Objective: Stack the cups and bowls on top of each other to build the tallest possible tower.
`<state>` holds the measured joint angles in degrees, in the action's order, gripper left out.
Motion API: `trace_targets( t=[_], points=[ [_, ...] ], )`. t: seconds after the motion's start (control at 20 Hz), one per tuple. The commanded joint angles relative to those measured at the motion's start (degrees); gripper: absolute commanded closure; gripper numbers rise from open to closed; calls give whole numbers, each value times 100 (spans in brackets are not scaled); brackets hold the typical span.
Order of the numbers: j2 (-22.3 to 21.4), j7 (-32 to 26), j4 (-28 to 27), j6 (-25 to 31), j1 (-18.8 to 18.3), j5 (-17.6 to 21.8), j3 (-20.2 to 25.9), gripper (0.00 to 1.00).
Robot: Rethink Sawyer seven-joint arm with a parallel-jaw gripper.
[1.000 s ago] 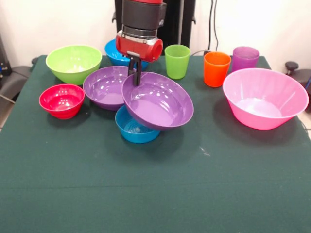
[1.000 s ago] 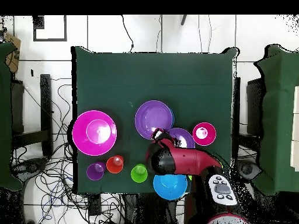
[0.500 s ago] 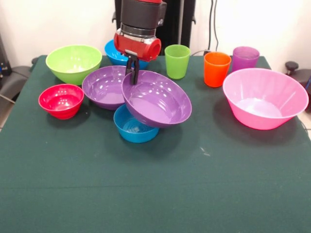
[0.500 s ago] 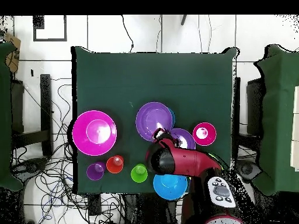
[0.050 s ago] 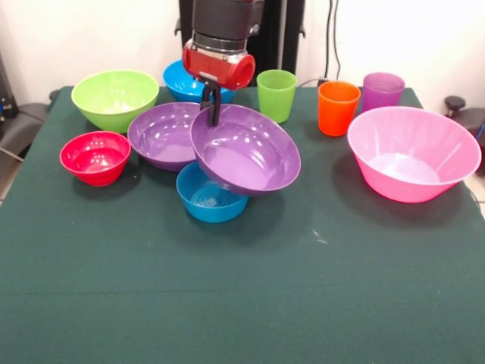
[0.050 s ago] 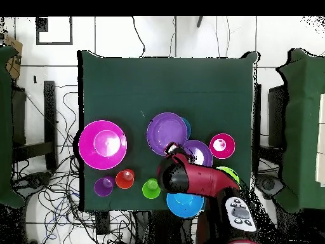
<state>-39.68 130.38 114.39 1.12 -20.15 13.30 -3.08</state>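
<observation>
**Inspector A:** The glossy purple plastic bowl [image 5: 246, 152] is clamped at its far rim by the black fingers of the gripper [image 5: 213, 106], one finger inside the rim and one outside. It hangs tilted, its opening turned toward the front camera, just above the small blue plastic bowl [image 5: 210, 199].

**Inspector B:** I cannot tell whether the two bowls touch. The held bowl covers the blue one's far rim in the front view, and from above only a blue sliver shows past its edge.

**Inspector A:** The second purple bowl [image 5: 164, 135] sits just beside it, partly overlapped in the front view. The small red bowl [image 5: 96, 155] and the lime green bowl [image 5: 115, 97] stand farther out on the dark green tablecloth [image 5: 303, 288].

**Inspector B:** The second blue bowl [image 5: 182, 82] is mostly hidden behind the red arm [image 5: 220, 45] from the front; overhead it shows far more fully, though the arm cuts across part of it. Overhead, the arm covers most of the lime green bowl.

**Inspector A:** The green cup [image 5: 276, 95], orange cup [image 5: 337, 107] and translucent purple cup [image 5: 381, 91] stand upright in a row. The big flared pink bowl [image 5: 413, 152] sits near them, well apart from the held bowl.
</observation>
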Motion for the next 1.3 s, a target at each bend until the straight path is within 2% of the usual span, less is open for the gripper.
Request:
trace_targets(
  t=[0.05, 0.2, 0.55, 0.75, 0.9, 1.3],
  points=[
    [-337, 805, 824, 978, 185, -442, 406, 100],
    [-595, 820, 957, 1192, 291, -629, 391, 100],
    [-756, 857, 1173, 1285, 384, -944, 476, 100],
    [-334, 640, 894, 945, 347, -759, 261, 100],
    [36, 303, 556, 742, 79, -445, 86, 100],
    [412, -4, -121, 743, -62, -169, -233, 100]
  ],
)
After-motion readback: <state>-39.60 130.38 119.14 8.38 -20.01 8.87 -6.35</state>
